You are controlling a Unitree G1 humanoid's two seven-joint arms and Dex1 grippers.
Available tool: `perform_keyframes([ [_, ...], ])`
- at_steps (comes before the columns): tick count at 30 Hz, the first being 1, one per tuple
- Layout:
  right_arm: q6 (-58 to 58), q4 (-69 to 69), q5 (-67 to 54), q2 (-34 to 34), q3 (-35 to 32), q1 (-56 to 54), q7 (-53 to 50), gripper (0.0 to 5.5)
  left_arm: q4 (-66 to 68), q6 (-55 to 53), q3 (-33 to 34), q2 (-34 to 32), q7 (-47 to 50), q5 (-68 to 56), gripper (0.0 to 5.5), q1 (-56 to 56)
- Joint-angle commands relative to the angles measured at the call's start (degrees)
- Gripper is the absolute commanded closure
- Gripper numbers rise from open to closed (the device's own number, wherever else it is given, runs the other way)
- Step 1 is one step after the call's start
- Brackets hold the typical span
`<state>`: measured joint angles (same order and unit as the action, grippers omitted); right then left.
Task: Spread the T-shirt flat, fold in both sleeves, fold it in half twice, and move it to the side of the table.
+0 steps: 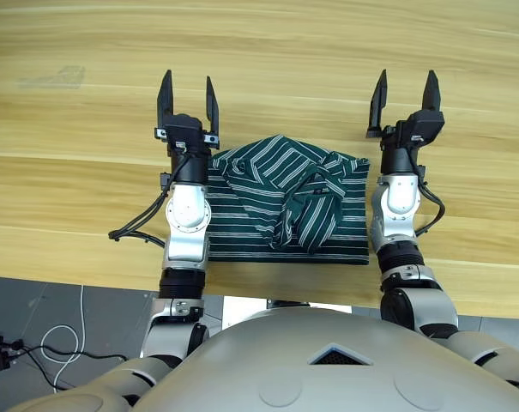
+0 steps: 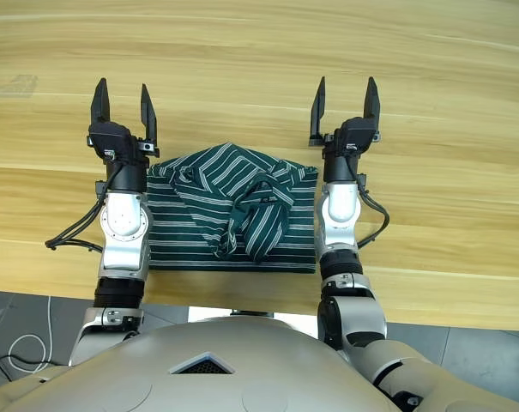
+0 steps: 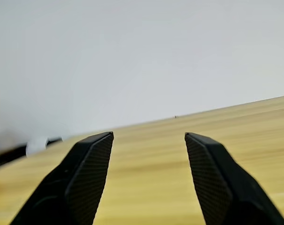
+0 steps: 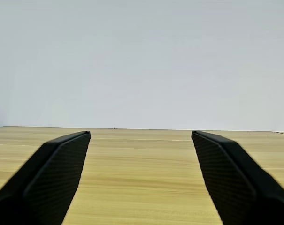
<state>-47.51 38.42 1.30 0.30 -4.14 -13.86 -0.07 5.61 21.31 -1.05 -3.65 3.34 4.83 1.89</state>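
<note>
Where the T-shirt [image 1: 268, 193] is lying: it is sitting crumpled between my left forearm [image 1: 188, 215] and my right forearm [image 1: 395, 202], just beside each, close to the near edge of the wooden surface [image 1: 259, 60].
Left jaws: they are standing partly open and gripping nothing, pointing away from me over bare wood past the shirt's far left corner.
Right jaws: they are partly open too, wider than the left, and empty, hovering beyond the far right corner.
Bunched twist [image 1: 309, 215]: a rope of striped cloth is lying across the middle. I am judging that tugging the corners apart is risking tightening it instead of flattening it.
Layers: the fabric is lying doubled over itself, so a pinch is likely catching several layers and lifting the whole lump.
Sleeves: I am not making out where either one is lying, so I am risking mistaking a stray fold for a sleeve.
Near edge: the hem is lying close to it, so any drag toward me is threatening to slide the shirt off.
</note>
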Motion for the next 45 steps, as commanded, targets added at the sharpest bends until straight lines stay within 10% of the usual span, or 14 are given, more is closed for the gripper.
perform_keyframes([
  [1, 0.3, -0.5, 0.2, 0.5, 0.5, -1.0, -0.4, 1.5, -13.1, -10.3, -3.0, 1.3, -4.9, -7.3, 2.67, 8.3],
  [9, 1.6, -4.3, 0.9, 1.9, 1.2, 0.6, -2.0, 1.5, -43.2, -29.2, -13.7, -7.5, -15.2, -16.5, 2.67, 28.5],
  [27, 1.7, -2.6, 1.1, 2.0, 1.4, -1.1, -2.9, 1.5, -44.8, -25.4, -21.3, -17.4, -29.9, -21.0, 2.67, 33.6],
  [45, 1.9, -3.2, 1.2, 2.3, 1.9, -1.2, -2.9, 1.5, -30.8, -15.8, -27.5, -16.5, -20.5, 6.0, 2.67, 30.5],
])
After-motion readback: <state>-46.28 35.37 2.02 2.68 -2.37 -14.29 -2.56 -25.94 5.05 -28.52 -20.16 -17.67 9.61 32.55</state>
